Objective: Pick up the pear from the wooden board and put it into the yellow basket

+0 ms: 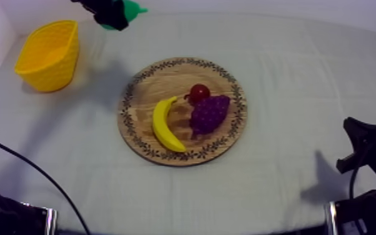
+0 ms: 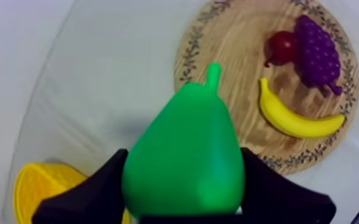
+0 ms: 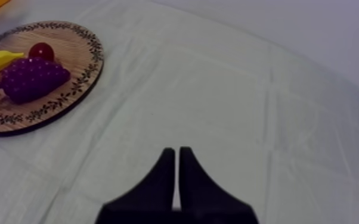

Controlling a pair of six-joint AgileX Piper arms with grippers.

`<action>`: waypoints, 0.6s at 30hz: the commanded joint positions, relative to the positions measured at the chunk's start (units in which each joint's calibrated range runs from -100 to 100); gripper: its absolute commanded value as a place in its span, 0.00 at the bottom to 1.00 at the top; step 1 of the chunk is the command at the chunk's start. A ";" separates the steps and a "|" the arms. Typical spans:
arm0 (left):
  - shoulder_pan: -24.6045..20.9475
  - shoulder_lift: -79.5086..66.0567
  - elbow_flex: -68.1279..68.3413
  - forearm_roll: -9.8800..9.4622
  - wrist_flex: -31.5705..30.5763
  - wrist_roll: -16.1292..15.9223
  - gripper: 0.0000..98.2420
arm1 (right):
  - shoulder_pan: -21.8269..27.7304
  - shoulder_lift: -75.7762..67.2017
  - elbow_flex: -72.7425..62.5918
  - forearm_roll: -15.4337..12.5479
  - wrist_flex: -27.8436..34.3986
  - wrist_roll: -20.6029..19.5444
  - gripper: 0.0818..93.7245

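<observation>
Pear held aloft, creased grey-white cloth

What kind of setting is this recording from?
Probably a robot test bench: a cloth-covered table, toy fruit (banana, grapes) on a wooden board, a yellow basket, and the left gripper holding a pear.

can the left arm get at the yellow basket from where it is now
Probably yes: the left gripper, shut on the pear, hangs near the yellow basket, and nothing covers its open mouth.
</observation>
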 commanded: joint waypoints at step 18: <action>-20.46 -3.78 3.78 -0.20 0.02 2.22 0.45 | 0.00 -0.04 -0.05 -0.01 0.04 -0.01 0.00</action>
